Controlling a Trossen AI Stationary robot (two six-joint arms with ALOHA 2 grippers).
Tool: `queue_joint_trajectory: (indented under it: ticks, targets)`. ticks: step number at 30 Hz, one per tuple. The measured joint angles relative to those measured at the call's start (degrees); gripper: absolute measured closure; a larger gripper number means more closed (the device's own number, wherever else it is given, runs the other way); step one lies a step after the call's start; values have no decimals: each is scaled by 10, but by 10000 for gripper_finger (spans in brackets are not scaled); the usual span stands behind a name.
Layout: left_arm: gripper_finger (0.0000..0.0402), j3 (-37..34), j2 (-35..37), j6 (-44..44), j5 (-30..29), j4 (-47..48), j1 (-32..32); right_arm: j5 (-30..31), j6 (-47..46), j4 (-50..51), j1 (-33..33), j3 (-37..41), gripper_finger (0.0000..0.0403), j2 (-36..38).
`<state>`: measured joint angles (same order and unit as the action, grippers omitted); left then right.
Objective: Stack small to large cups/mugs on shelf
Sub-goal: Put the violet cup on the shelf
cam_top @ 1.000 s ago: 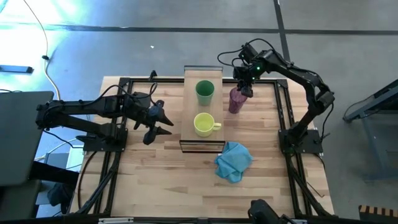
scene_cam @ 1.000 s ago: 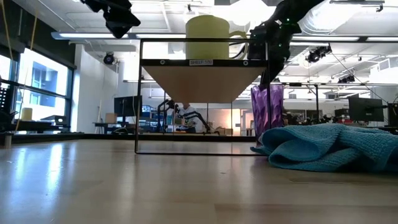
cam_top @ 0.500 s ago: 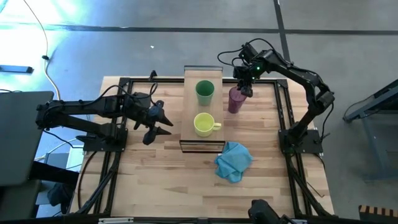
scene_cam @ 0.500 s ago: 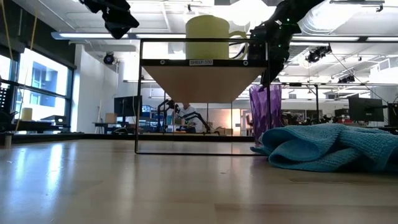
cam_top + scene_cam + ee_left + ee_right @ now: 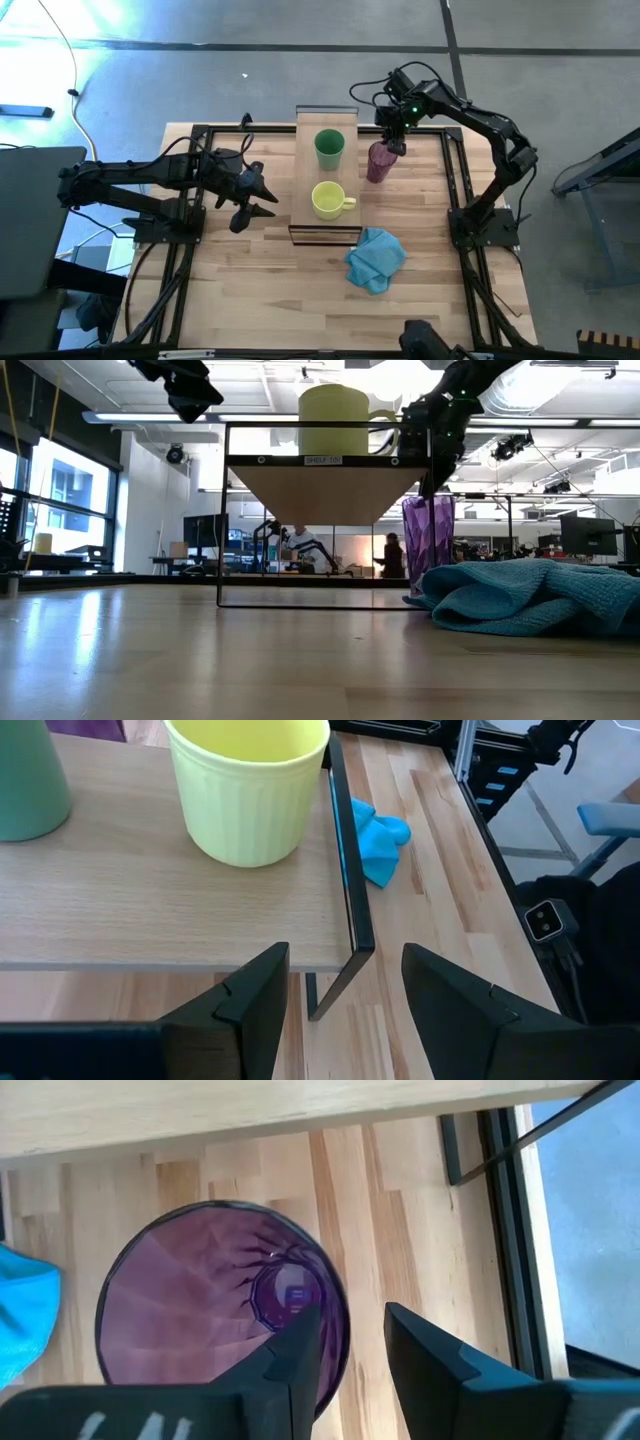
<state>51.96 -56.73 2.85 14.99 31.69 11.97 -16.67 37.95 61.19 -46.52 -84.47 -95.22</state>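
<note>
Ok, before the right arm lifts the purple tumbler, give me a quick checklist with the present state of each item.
1. Right gripper on the tumbler: ok, its fingers straddle the rim, one inside, one outside.
2. Tumbler upright on the table beside the shelf: ok.
3. Grip firm enough to lift: cannot tell.
4. Room on the shelf: ok, the green cup and yellow mug stand apart, with bare board around them.
5. Left gripper out of the way: ok, open, on the shelf's other side.
6. Blue cloth clear of the path: ok, it lies on the table past the shelf's near end.
</note>
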Motion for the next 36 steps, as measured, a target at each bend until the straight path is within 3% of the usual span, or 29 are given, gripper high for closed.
queue_joint_trajectory:
  ticks: [27,31,36]
  targets:
    - [218,0,0,4,0,2,0,-7,6,-3,-11,0,301,-30]
    - [218,0,0,4,0,2,0,17,10,-3,-11,0,325,-29]
    - [218,0,0,4,0,2,0,53,25,-7,-11,0,392,-28]
